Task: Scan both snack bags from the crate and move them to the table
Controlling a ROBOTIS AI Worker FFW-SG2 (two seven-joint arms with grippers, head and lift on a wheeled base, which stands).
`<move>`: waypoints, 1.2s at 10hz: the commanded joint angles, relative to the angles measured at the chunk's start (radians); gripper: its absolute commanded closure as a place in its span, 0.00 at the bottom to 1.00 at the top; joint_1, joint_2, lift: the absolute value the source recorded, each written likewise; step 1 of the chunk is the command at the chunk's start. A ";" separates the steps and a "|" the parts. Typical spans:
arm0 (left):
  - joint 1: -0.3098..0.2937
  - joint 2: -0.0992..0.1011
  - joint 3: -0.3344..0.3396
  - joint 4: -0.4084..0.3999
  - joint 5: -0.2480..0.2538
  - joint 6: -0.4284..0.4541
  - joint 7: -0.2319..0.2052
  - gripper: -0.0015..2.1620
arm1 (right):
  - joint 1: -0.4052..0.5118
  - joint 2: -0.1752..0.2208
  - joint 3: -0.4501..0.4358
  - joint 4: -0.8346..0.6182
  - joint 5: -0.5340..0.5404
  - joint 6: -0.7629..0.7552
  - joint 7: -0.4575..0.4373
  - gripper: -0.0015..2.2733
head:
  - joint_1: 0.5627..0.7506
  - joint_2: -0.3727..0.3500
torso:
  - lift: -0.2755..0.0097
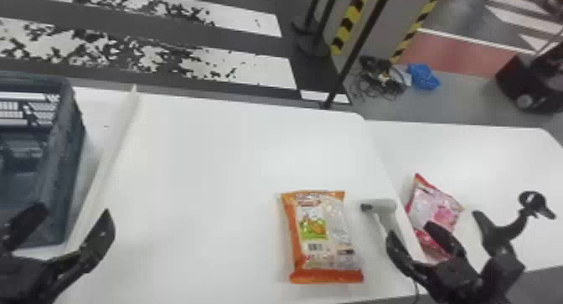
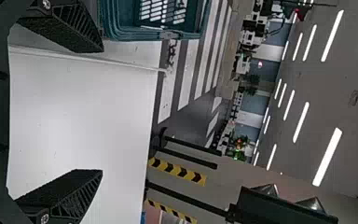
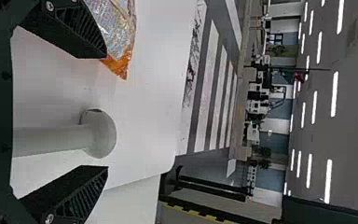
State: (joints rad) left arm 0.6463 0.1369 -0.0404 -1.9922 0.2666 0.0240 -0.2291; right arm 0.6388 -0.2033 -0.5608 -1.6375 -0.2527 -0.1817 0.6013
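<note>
**While both my pincers stand open, the orange bag (image 1: 322, 240) lies left of the scanner (image 1: 379, 205)**

Because the right pincer (image 1: 412, 235) stands in front from my head camera, the lower part of the scanner's handle is hidden, and so is a near part of the pink bag (image 1: 435, 211). The crate (image 1: 71, 156), well to the left of the scanner, is cut off by the view's edge, so I can't see all of its inside. A black looped fitting (image 1: 532, 202), right of the scanner, is hard for me to make out where it meets the dark arm. In the right wrist view, one finger covers part of the orange bag.

The orange bag lies flat on the white counter (image 1: 218, 156), just beside the scanner and left of the right pincer. The pink bag is just right of the scanner, on the adjoining white surface (image 1: 473, 152), beyond the right pincer. My right pincer's fingers are spread wide, with nothing gripped; its wrist view looks between them at the scanner.

The right arm comes in from the bottom edge, at the scanner's near side. The left pincer (image 1: 69, 213) is well left of the scanner, near the crate, its fingers also wide apart and holding nothing.
</note>
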 commanded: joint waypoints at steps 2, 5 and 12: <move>0.010 0.000 0.005 0.006 0.000 0.003 -0.018 0.03 | -0.076 -0.042 0.001 0.119 -0.002 0.000 0.029 0.03 | 0.70 0.03 | 0.66; 0.027 -0.003 0.007 0.006 -0.006 0.003 -0.027 0.03 | -0.154 -0.085 0.024 0.243 -0.016 0.003 0.051 0.03 | 0.70 0.03 | 0.66; 0.035 -0.014 0.007 0.000 -0.015 0.003 -0.042 0.03 | -0.275 -0.131 0.104 0.403 0.003 0.012 0.057 0.03 | 0.70 0.03 | 0.66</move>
State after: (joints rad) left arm 0.6811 0.1237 -0.0336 -1.9920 0.2518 0.0270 -0.2715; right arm 0.3736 -0.3319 -0.4653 -1.2436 -0.2603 -0.1698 0.6581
